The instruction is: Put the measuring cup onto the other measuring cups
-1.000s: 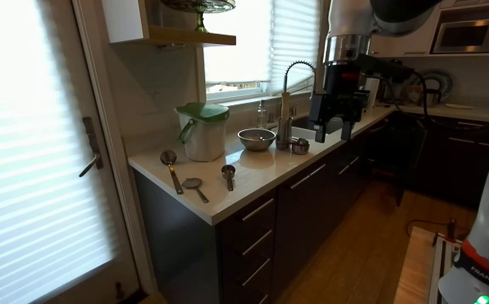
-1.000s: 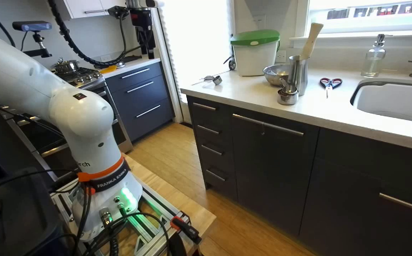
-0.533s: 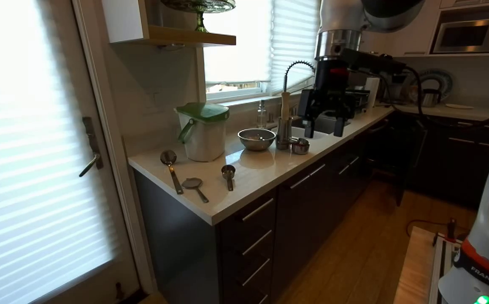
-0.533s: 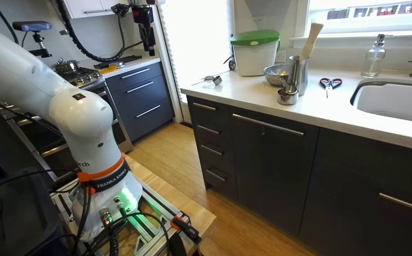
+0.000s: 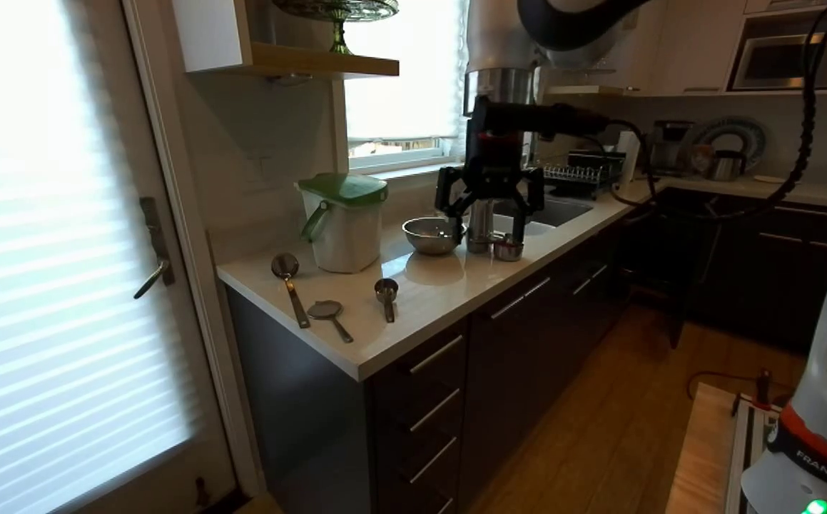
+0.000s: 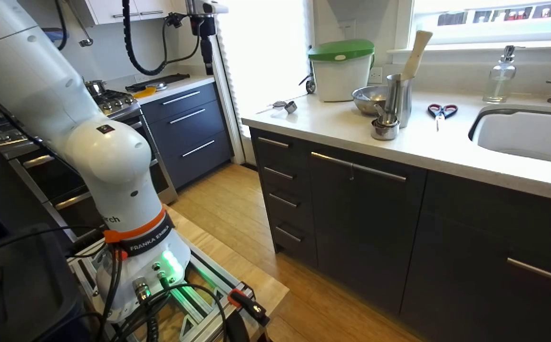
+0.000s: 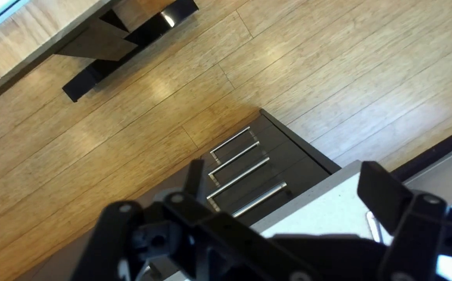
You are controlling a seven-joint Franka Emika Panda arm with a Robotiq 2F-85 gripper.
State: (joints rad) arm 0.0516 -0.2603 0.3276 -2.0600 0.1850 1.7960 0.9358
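The measuring cup [image 5: 386, 288] is a small dark grey metal cup with a short handle. It stands on the counter near the front corner and also shows in an exterior view [image 6: 291, 107]. The other measuring cups [image 5: 508, 250] are a low shiny silver cluster by the counter's front edge, also in an exterior view [image 6: 384, 130]. My gripper [image 5: 487, 235] is open, points down and holds nothing. It hangs in the air well above the counter, also seen in an exterior view [image 6: 208, 70]. In the wrist view, its open fingers [image 7: 381, 195] frame the counter's corner and drawer handles. The measuring cup is not clearly visible there.
A steel bowl [image 5: 433, 239], a steel canister [image 6: 398, 104] with a wooden tool and a green-lidded bin [image 5: 347, 235] stand behind. A ladle [image 5: 285, 268] and a flat strainer [image 5: 326, 310] lie near the measuring cup. Scissors [image 6: 441, 112] lie by the sink [image 6: 527, 137].
The arm has swung toward the counter's near end, leftward in an exterior view and slightly rightward in an exterior view. The gripper has turned about its axis. The cups have not moved.
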